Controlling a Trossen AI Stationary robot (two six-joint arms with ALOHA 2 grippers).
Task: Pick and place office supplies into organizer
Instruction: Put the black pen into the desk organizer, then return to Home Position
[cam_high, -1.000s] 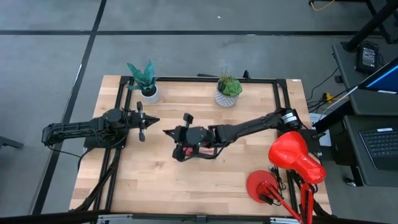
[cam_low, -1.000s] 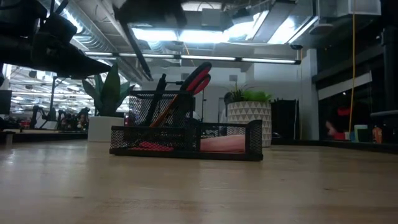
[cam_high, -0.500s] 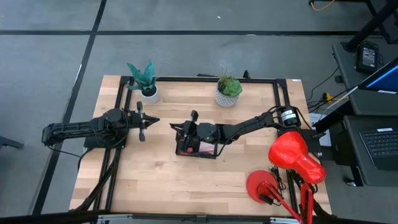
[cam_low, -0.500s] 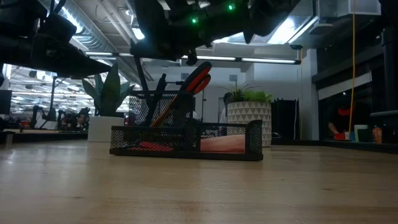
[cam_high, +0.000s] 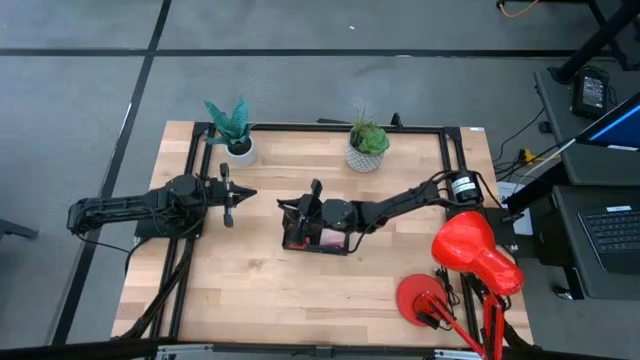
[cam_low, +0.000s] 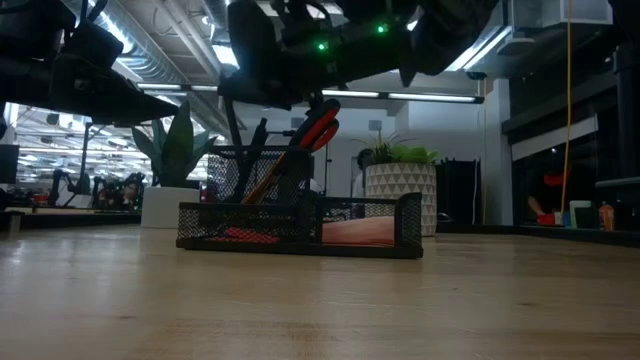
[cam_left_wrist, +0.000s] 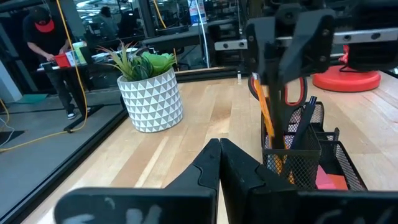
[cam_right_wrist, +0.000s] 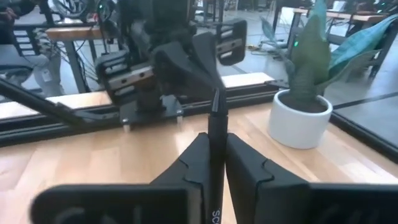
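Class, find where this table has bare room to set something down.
Free: the wood between the organizer and the table's near edge, and between the two potted plants. Crowded: around the organizer, under the right pincer.

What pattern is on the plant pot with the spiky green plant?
The plant pot has a white and grey triangle pattern, shown best in the left wrist view.

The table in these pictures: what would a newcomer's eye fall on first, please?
The right gripper holds a dark pen above the black mesh organizer at mid-table, where red scissors already stand. A bright red lamp sits at the right edge.
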